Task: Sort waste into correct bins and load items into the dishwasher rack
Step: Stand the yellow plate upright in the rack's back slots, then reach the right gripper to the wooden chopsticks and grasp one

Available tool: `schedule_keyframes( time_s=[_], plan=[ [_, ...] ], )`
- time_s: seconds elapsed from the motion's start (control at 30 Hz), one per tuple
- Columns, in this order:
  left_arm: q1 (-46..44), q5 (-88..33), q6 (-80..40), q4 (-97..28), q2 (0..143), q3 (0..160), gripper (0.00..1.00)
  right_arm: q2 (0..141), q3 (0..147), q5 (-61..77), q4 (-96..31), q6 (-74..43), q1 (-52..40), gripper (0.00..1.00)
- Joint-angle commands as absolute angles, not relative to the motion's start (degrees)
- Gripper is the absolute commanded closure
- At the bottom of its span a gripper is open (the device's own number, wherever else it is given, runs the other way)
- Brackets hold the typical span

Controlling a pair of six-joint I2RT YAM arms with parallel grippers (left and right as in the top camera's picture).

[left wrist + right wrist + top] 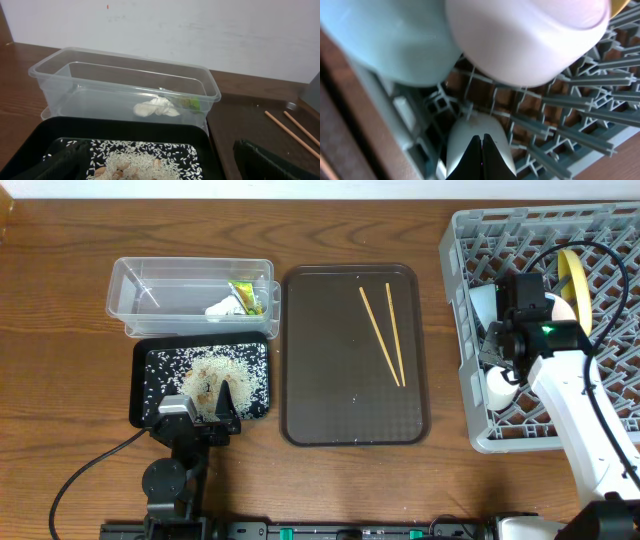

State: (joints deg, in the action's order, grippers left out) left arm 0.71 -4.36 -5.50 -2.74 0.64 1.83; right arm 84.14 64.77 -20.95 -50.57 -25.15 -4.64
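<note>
The yellow-green wrapper and the white scrap lie in the clear tub; both also show in the left wrist view, wrapper and scrap. Rice is piled in the black tray. My left gripper is open and empty at that tray's near edge. Two chopsticks lie on the brown serving tray. The grey rack holds the yellow plate, a light-blue bowl and a white bowl. My right gripper is shut inside the rack, above a white rounded piece.
The brown serving tray lies between the black tray and the rack. The clear tub sits just behind the black tray. A cable runs from the left arm across the table front. The right arm reaches over the rack's near right corner.
</note>
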Motion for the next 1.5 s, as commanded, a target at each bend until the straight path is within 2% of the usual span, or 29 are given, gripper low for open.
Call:
schedule_keyframes(
  time_s=[0.0, 0.23, 0.67, 1.03, 1.17, 1.37, 1.47],
  plan=[
    [0.99, -4.95, -4.73, -3.53, 0.34, 0.23, 0.07, 84.90, 64.75, -25.91, -49.04, -28.91, -3.33, 0.99],
    [0.99, -4.95, -4.73, -3.53, 0.34, 0.23, 0.07, 88.51, 64.75, -26.70, -46.98, -28.93, 1.54, 0.99],
    [0.99, -4.95, -4.73, -3.53, 0.34, 0.23, 0.06, 89.58, 64.77, -26.96, -35.90, -28.64, 3.55, 0.99],
    [0.99, -4.95, -4.73, -3.53, 0.34, 0.23, 0.07, 88.20, 64.82, -17.08, -40.42, -24.58, 1.23, 0.97],
    [0.99, -4.95, -4.73, -3.53, 0.34, 0.23, 0.07, 88.16, 64.82, -13.54, -41.41, -23.94, 0.10, 0.93],
    [0.99, -4.95, -4.73, -3.53, 0.34, 0.23, 0.07, 88.20, 64.71, -13.80, -42.87, -24.43, -0.40, 0.92],
    [0.99, -4.95, -4.73, -3.53, 0.34, 0.23, 0.07, 88.31, 63.88, -18.72, -42.50, -26.96, -0.40, 0.93]
  ],
)
